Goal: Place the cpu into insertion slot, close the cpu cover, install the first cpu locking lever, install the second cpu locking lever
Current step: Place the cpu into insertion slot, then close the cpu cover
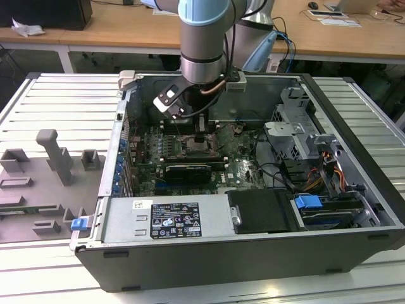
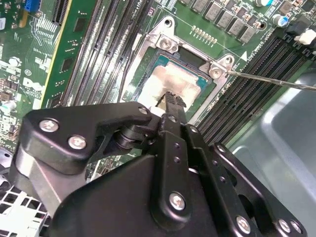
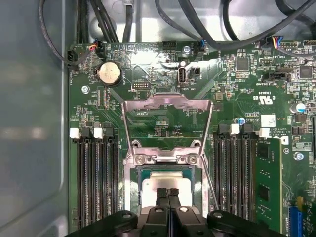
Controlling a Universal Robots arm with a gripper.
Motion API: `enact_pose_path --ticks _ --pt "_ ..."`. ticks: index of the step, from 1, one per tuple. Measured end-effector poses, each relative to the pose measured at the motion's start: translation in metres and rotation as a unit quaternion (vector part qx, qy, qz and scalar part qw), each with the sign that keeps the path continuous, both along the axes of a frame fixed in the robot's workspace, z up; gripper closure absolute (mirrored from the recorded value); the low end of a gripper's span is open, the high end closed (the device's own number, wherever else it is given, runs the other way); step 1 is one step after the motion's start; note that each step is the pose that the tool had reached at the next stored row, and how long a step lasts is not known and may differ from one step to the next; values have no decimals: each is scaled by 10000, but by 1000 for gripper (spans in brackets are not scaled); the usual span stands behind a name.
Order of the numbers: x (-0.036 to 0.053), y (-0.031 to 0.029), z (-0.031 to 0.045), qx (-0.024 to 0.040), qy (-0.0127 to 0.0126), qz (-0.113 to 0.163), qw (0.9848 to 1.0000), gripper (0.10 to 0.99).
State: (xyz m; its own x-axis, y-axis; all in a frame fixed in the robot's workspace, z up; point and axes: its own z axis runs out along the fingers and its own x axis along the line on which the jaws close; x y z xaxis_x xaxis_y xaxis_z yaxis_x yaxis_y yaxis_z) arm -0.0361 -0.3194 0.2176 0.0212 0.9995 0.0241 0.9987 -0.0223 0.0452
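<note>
The fingers (image 3: 162, 194), pressed together, point tips-down at the face of the cpu (image 3: 150, 183). The cpu lies seated in the insertion slot (image 3: 131, 183), its edges inside the rim. The cpu cover (image 3: 167, 104) stands swung open beyond the socket, and memory slots (image 3: 96, 180) crowd both sides.

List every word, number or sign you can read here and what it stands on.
White label on the grey box: print too small to read.
Motherboard lettering: mostly tiny, but the UL mark and "E93839" are legible.
Stamp on the cpu cover: too small to read.
</note>
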Motion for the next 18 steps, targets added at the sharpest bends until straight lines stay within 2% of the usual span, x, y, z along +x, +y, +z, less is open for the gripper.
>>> enact_pose_path --ticks 18 --pt "0 0 64 -1 0 -17 10000 980"
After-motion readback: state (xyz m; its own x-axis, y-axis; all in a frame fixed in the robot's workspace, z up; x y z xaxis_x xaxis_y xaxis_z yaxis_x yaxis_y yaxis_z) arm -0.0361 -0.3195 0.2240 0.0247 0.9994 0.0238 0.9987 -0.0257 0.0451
